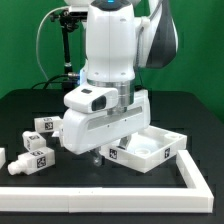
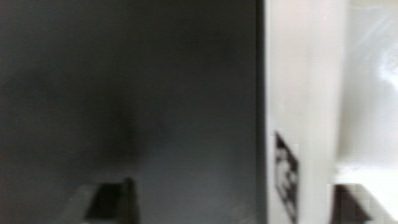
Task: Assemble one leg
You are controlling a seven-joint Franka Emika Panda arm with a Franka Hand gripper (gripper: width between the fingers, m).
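Note:
Several legs, small white blocks with black-and-white tags, lie on the black table at the exterior view's left: one [image 1: 45,125] at the back, one [image 1: 37,142] in the middle, one [image 1: 34,161] in front. The large flat white square panel [image 1: 160,140] with a raised rim lies right of centre. My gripper [image 1: 98,153] is low over the panel's left rim and far from the legs. In the wrist view my gripper [image 2: 231,203] is open. One fingertip [image 2: 111,200] is over dark table and the other [image 2: 358,200] is over the panel. The tagged rim [image 2: 299,120] stands between them, untouched.
A white L-shaped strip [image 1: 100,190] runs along the table's front and up the exterior view's right side. One more white block [image 1: 2,158] shows at the far left edge. Dark stands and cables [image 1: 64,50] rise behind the arm.

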